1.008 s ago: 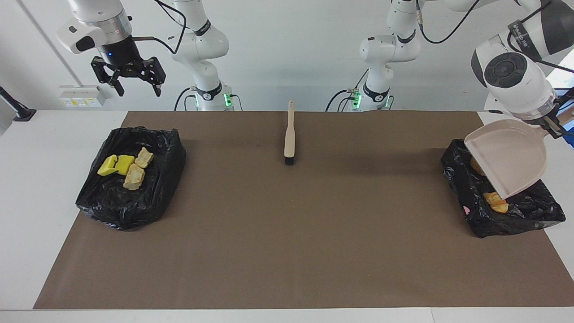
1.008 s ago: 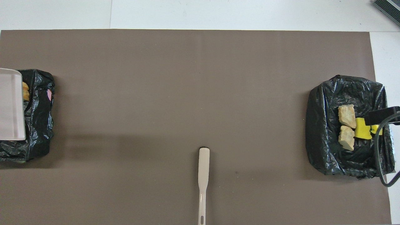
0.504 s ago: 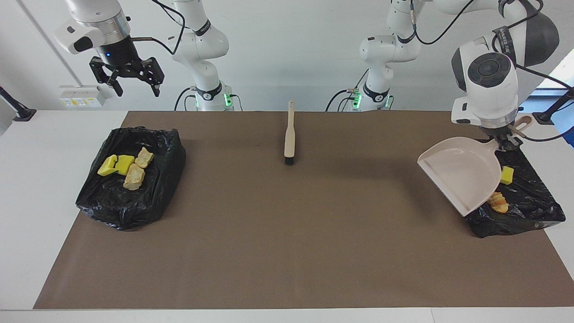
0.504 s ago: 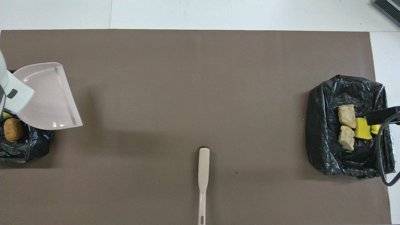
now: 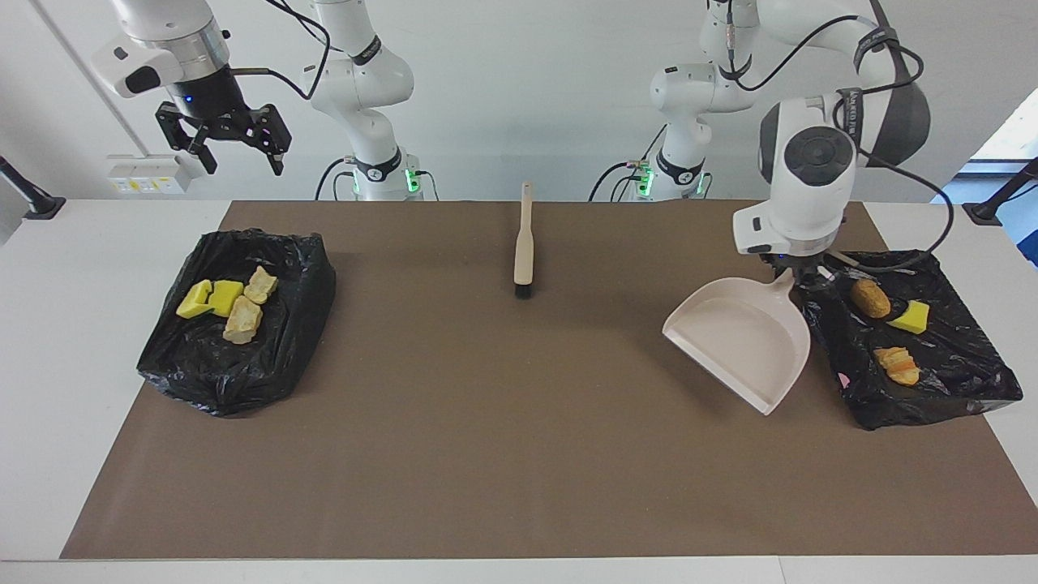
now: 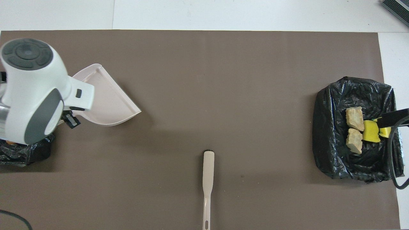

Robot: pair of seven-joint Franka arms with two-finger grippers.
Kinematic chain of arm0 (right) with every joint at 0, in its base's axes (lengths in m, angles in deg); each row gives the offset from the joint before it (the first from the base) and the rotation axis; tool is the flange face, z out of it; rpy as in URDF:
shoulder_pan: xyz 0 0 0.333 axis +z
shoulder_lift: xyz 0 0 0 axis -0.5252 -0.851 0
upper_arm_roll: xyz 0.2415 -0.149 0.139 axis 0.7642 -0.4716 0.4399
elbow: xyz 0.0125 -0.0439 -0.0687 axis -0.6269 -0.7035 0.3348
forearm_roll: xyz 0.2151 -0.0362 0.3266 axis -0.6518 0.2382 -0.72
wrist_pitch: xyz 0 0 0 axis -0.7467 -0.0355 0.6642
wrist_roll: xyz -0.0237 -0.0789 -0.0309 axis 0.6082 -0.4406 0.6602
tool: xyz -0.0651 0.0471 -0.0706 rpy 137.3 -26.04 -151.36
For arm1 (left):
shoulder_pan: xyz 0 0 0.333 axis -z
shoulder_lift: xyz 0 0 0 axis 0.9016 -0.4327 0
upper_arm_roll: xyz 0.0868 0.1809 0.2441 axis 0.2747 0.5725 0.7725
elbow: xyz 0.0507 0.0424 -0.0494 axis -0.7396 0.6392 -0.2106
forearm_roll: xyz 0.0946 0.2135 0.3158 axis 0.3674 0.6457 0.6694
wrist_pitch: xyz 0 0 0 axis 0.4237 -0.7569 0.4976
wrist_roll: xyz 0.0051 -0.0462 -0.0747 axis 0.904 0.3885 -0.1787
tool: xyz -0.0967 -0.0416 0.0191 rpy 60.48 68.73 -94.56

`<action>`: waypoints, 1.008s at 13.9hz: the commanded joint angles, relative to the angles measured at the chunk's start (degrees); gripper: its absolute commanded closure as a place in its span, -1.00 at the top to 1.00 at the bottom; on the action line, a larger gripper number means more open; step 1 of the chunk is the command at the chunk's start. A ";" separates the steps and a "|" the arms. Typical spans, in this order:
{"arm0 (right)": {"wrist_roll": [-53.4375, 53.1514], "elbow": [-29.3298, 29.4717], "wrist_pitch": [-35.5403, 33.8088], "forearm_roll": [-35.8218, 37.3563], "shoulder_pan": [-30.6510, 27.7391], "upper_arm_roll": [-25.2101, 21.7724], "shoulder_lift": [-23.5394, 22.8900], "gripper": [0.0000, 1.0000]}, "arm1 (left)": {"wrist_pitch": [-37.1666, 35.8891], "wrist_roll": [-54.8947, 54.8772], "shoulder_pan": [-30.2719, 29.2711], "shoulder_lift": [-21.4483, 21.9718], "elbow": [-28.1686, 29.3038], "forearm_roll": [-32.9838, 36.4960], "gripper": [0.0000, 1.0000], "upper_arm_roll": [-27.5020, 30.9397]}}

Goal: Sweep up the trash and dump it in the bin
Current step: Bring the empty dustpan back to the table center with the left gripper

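Observation:
My left gripper [image 5: 799,274] is shut on the handle of a beige dustpan [image 5: 742,341], which hangs empty and tilted over the mat beside a black-bag bin [image 5: 949,389] at the left arm's end. In that bin lie three pieces of trash: a brown croquette [image 5: 870,298], a yellow sponge wedge [image 5: 910,317] and an orange pastry piece [image 5: 896,365]. A second black-bag bin [image 5: 235,373] at the right arm's end holds yellow sponges [image 5: 209,298] and beige chunks [image 5: 243,320]. Raised over that bin's nearer rim, my right gripper [image 5: 223,150] is open and empty.
A beige brush [image 5: 524,243] with black bristles lies on the brown mat [image 5: 503,422] midway between the arms' bases, handle toward the robots. In the overhead view the left arm [image 6: 32,89] covers most of its bin [image 6: 25,153].
The left arm has swung the dustpan off its bin toward the table's middle and lowered it, uncovering the croquette and sponge. The right gripper has stayed still.

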 commanded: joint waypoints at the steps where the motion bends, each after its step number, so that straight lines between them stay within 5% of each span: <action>1: 0.94 -1.09 0.24 0.11 -0.42 0.32 0.84 1.00 | 2.71 14.94 0.29 -2.45 0.02 -3.48 -1.00 -4.46; 9: 0.94 -1.09 0.24 0.11 -0.42 0.32 0.84 1.00 | 13.88 52.49 1.61 -13.25 -4.79 -7.62 -1.00 -17.21; 14: 0.94 -1.44 -0.28 0.03 -0.51 0.41 1.19 1.00 | 13.45 60.67 7.32 -19.84 -14.10 -7.18 -1.00 -18.36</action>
